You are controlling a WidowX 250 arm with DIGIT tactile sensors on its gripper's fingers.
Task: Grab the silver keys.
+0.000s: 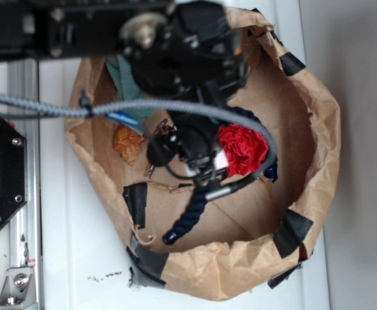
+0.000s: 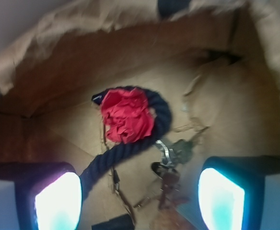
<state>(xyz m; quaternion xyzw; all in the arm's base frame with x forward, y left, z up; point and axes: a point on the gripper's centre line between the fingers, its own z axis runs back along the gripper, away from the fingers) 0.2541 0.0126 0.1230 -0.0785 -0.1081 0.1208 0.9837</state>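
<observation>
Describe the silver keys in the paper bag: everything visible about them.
The silver keys are a small bunch of dull grey and brass-toned metal keys on a ring, lying flat and splayed on the floor of the brown paper bag. The wrist view shows them blurred, so single keys are hard to count. They sit right beside the curve of the dark blue rope, possibly touching it, near the red cloth. The open gripper hangs above, its fingers on either side, not touching them.

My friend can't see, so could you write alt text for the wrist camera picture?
The open gripper hangs above the silver keys on the floor of a brown paper bag. A dark blue rope curls around a crumpled red cloth beside the keys.
</observation>
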